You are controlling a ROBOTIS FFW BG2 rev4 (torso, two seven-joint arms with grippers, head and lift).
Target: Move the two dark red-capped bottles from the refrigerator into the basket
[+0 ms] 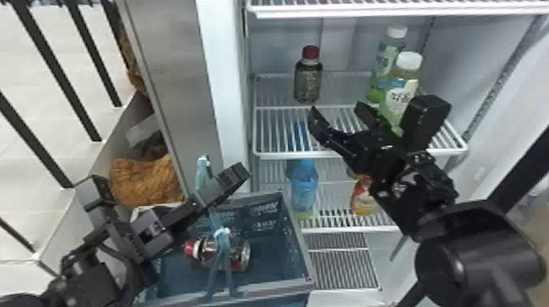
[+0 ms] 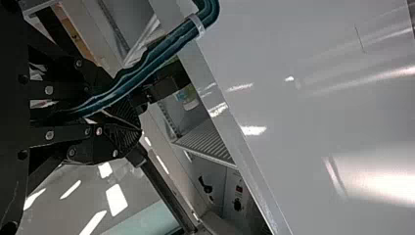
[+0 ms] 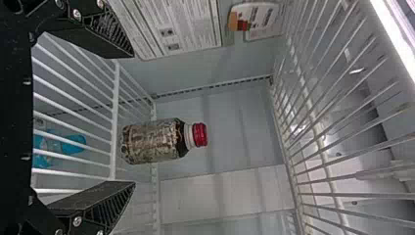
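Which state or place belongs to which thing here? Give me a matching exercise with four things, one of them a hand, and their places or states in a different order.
1. Basket
2. Blue bottle
3. Right hand
4. Front white-capped bottle

A. On the same shelf as the upright red-capped bottle
B. Open
C. Contains a red-capped bottle lying on its side
D. On the shelf below the upright red-capped bottle's

Pairs: 1-C, 2-D, 3-B, 4-A
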